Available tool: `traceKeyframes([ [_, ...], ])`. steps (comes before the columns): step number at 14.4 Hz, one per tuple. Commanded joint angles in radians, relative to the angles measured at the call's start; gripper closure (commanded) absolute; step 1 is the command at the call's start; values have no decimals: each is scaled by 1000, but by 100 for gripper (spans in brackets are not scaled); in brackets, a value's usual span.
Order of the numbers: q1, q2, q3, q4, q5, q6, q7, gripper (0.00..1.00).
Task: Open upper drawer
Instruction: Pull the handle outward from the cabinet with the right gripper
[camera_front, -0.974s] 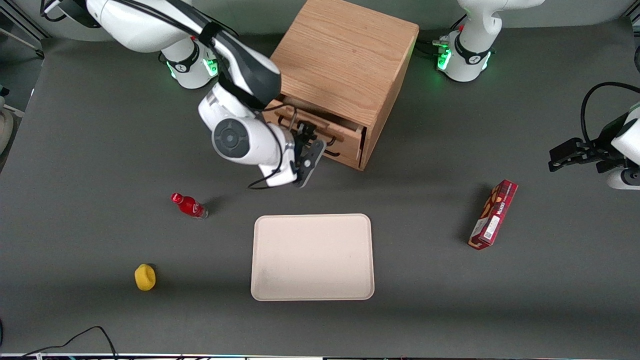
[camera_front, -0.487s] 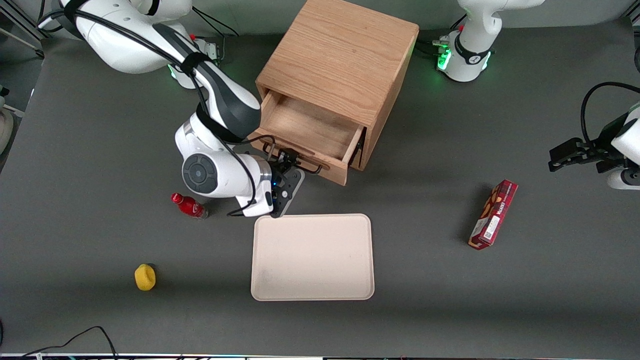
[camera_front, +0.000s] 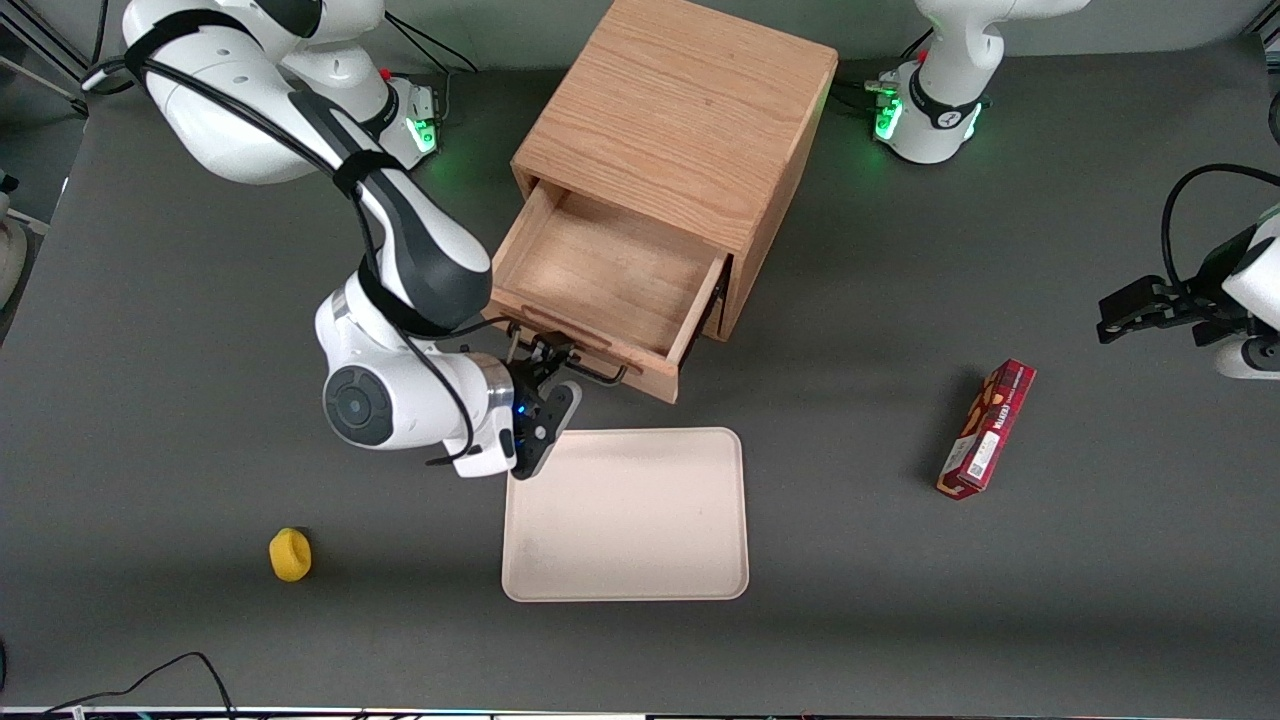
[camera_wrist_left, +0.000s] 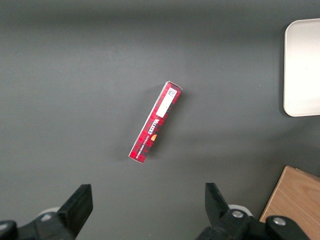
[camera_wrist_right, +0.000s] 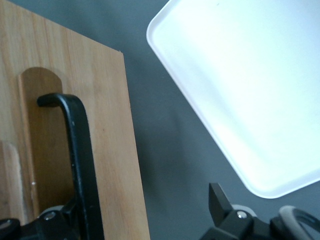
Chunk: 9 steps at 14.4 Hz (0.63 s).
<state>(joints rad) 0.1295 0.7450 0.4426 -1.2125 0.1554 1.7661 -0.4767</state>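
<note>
Basically the drawer (camera_front: 600, 275) at centre frame sat pulled wide; open pincer (camera_front: 548, 352) hooked its handle (camera_front: 580, 362), next job: back off.

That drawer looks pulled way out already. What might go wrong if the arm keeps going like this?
1. The upper drawer already hangs far out of the cabinet; more pull might drag it off its runners.
2. The hand at the black handle is well above the white tray, but lowering it far could knock the tray.
3. A skewed pull might slide the whole cabinet across the table.
</note>
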Motion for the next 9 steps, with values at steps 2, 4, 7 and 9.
traceKeyframes([
  [2,7,54,-56,116,-5,-45,-114,0],
  [4,6,77,-68,175,-5,-75,-161,0],
  [7,-2,102,-99,280,3,-141,-255,0],
  [9,-10,99,-97,317,21,-143,-246,0],
])
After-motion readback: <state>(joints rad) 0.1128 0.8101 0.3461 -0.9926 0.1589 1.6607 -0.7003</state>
